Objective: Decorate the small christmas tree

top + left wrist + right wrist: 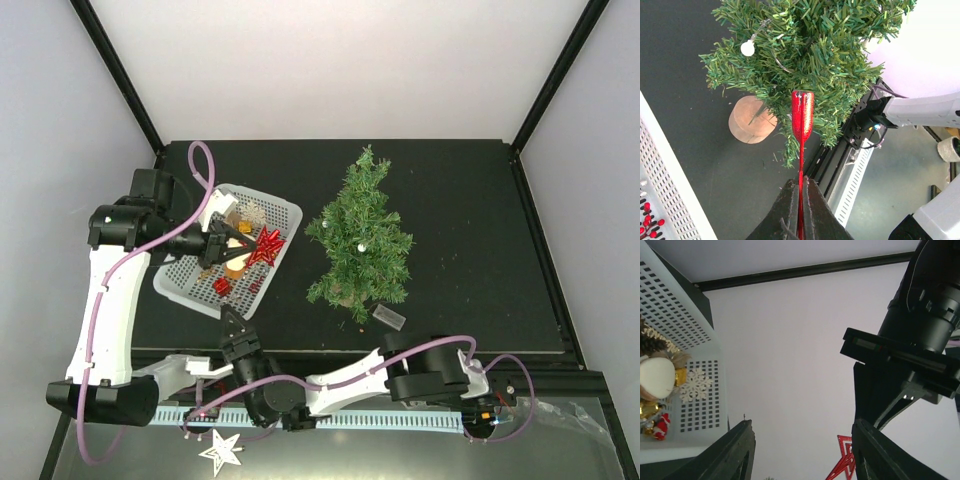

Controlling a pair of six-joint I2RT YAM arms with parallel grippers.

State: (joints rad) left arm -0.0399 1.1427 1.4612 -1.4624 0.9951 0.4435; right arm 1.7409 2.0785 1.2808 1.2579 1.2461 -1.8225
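the small christmas tree [360, 240] stands upright on its tan base [751, 120] on the black table [470, 250], just right of the white basket [178, 278]. my left gripper [800, 184] is pinched tight on a red glitter star [802, 117] over the basket's right side. my right gripper [802, 430] gapes wide, holding nothing, by the basket's near corner.
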